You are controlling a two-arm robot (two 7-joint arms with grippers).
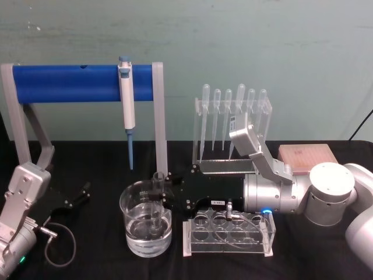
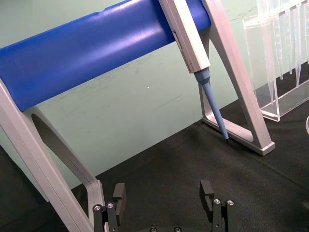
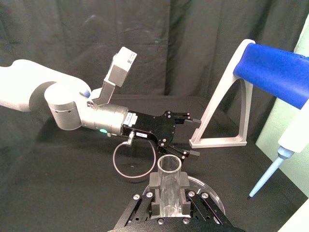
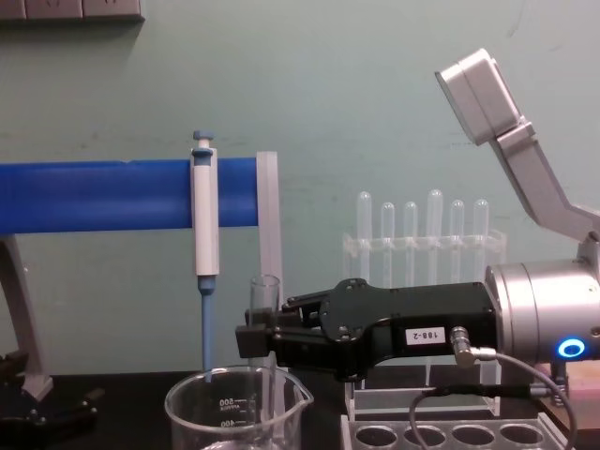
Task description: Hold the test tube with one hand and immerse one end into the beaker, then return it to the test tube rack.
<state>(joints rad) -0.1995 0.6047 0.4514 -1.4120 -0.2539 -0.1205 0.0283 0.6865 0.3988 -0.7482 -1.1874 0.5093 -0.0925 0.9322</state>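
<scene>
The test tube (image 1: 158, 192) stands upright in my right gripper (image 1: 164, 196), which is shut on its upper part just below the open rim. Its lower end reaches down inside the beaker (image 1: 145, 228), into the clear water there. From the chest, the test tube (image 4: 265, 309) rises above the beaker (image 4: 239, 408), and the right gripper (image 4: 255, 339) comes in from the right. The right wrist view looks down the test tube (image 3: 169, 169) between the fingers (image 3: 154, 186). My left gripper (image 1: 78, 197) is held open above the table at the left, well apart; its fingers (image 2: 118, 193) hold nothing.
A blue bar stand (image 1: 76, 83) with a hanging blue-and-white pipettor (image 1: 127, 105) stands behind the beaker. A clear rack of pipettes (image 1: 233, 116) is at the back, a clear tube rack (image 1: 230, 233) lies under my right gripper, and a pink box (image 1: 306, 156) sits far right.
</scene>
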